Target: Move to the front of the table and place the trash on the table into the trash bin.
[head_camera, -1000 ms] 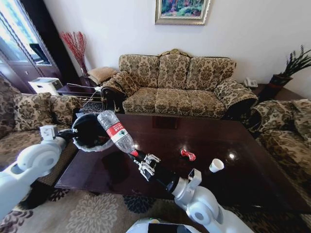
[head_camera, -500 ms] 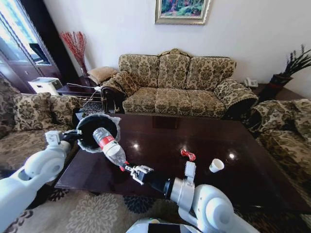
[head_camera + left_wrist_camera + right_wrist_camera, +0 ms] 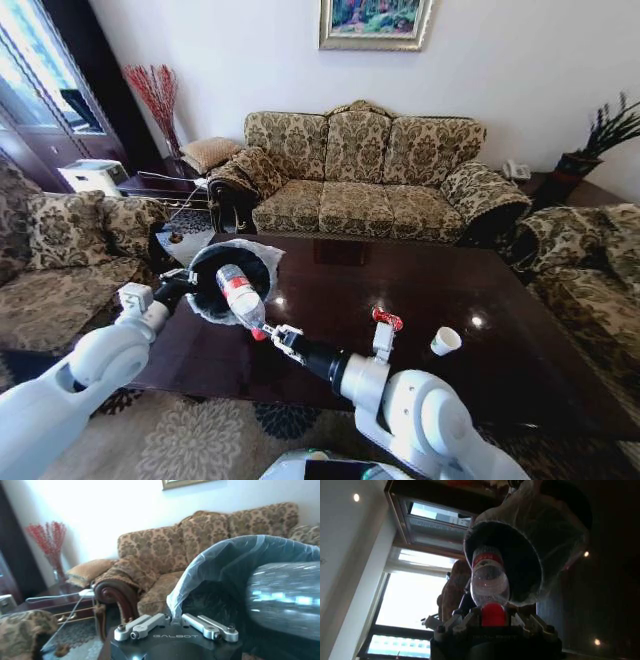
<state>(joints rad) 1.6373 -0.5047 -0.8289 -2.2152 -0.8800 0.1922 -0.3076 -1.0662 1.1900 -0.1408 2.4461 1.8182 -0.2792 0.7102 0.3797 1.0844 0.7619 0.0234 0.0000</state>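
While our left gripper (image 3: pixel 172 291) is closed on the bag-covered rim of the trash bin (image 3: pixel 228 282) and holds it tipped on its side above the near left part of the table (image 3: pixel 450 290), our right gripper (image 3: pixel 272 333) grips the clear plastic bottle (image 3: pixel 240 296) by its red cap end. We see the bottle angled up and away from us, with its base and most of its body already inside the bin's dark mouth and its red label about level with the rim. From the left wrist view, our two fingers (image 3: pixel 145 625) pinch the whitish liner right at the rim of the bin (image 3: pixel 235 555), and the blurred side of the bottle (image 3: pixel 285 592) shows close by at the opening. From the right wrist view, we look straight along the bottle (image 3: pixel 489 573) into the bin (image 3: pixel 530 551), with the red cap seated between our closed fingers (image 3: pixel 517 620) and the liner folded loosely around the black wall. Farther along the glossy tabletop, partly hidden behind our right wrist, a red crumpled wrapper (image 3: pixel 387 319) lies near the middle, and a white paper cup (image 3: pixel 445 341) stands upright just to its right. Behind the table we see a patterned sofa (image 3: pixel 365 175) against the wall.
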